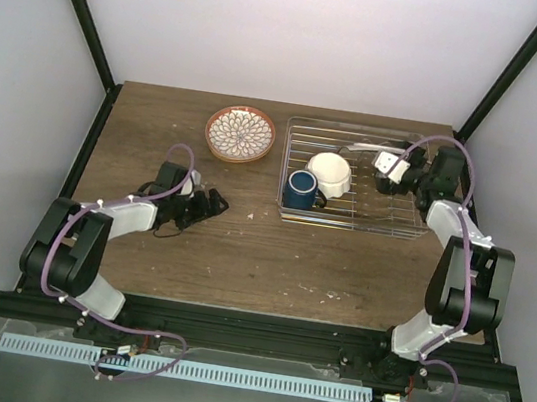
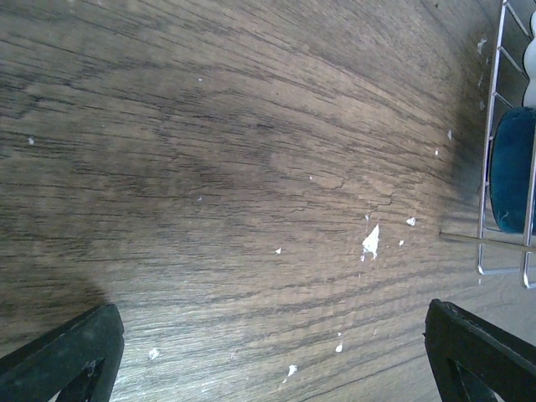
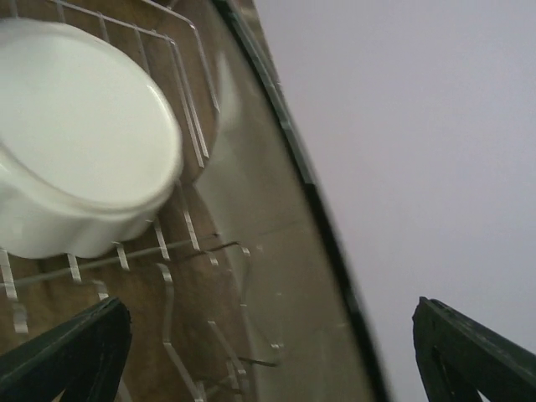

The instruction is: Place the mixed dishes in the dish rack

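bowl and mug racked, one plate to go
white scalloped bowl (image 1: 330, 174) and dark blue mug (image 1: 300, 188) in dish rack (image 1: 386, 224); right tool (image 1: 387, 168) released overhead, left tool (image 1: 209, 203) spread above desk (image 1: 269, 262); next likely: grasping patterned plate (image 1: 240, 134) by its rim.

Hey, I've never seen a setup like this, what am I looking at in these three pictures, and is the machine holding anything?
These are two robot arms bolted to a wooden table. The overhead picture shows the whole scene from above and behind. The other two come from small cameras on each wrist, looking past the dark pincer tips.

On the table sits a wire dish rack with a white bowl and a dark blue mug inside. A patterned plate lies beside the rack, still to be loaded.

The left pincer rests open over bare wood. The right pincer is open above the rack. Neither holds anything.
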